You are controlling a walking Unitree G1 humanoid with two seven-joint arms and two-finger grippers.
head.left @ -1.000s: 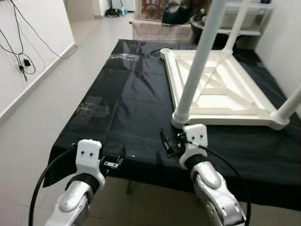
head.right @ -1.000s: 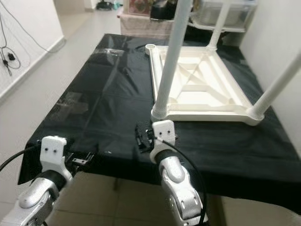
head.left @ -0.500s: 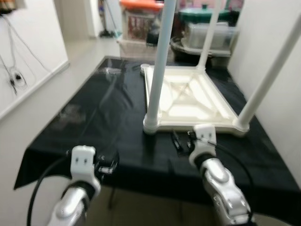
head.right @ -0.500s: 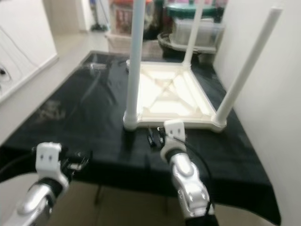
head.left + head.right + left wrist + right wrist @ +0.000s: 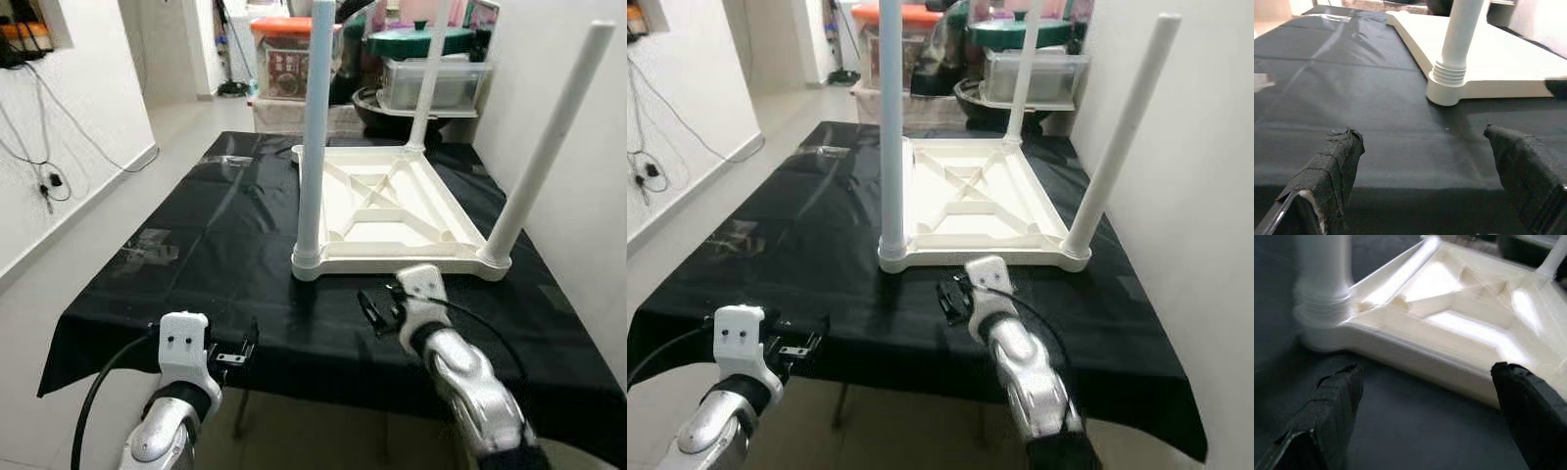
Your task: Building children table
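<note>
upturned white table (image 5: 392, 211) lay on the black cloth (image 5: 216, 245).
right gripper (image 5: 1425, 401) gaped wide, empty, near its front edge; left gripper (image 5: 1425, 161) also wide, holding nothing.

Both eye views look forward and down from the head onto the black-covered worktop (image 5: 216, 245), sharing the upturned white plastic children's table (image 5: 970, 206) with its round upright legs. The left wrist view sits low at the worktop's near edge, facing the nearest leg's base (image 5: 1449, 81). The right wrist view looks closely into the tabletop's ribbed underside (image 5: 1459, 303).
</note>
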